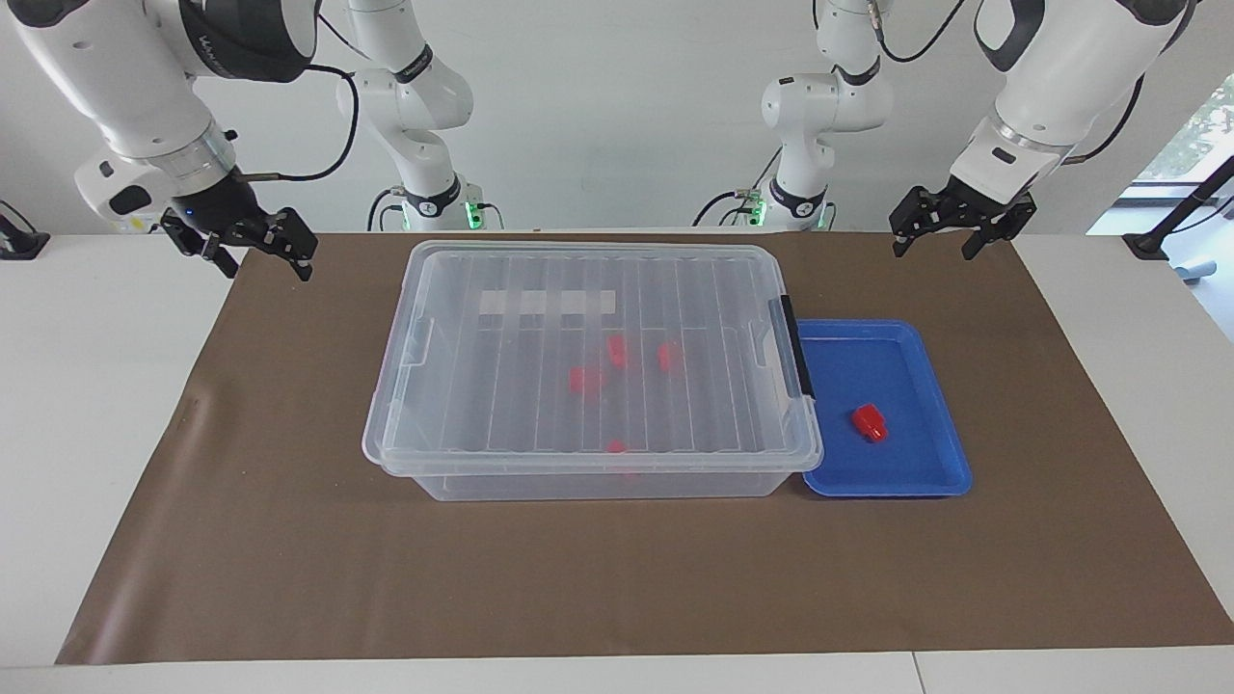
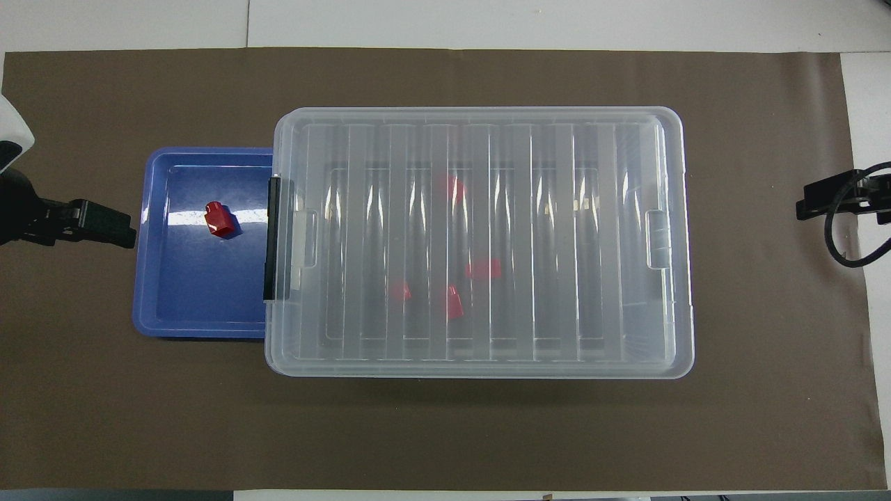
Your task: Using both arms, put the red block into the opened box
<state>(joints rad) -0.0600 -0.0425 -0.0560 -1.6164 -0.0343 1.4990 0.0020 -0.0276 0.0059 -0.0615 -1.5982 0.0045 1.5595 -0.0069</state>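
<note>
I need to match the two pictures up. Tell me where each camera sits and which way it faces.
Facing view: high across the table, looking at the robots; both arms, left end effector and right end effector show above the mat.
Overhead view: above the robots' end, looking steeply down; only the end effectors show at the side edges.
Shared, half a turn apart: box, tray, red block.
</note>
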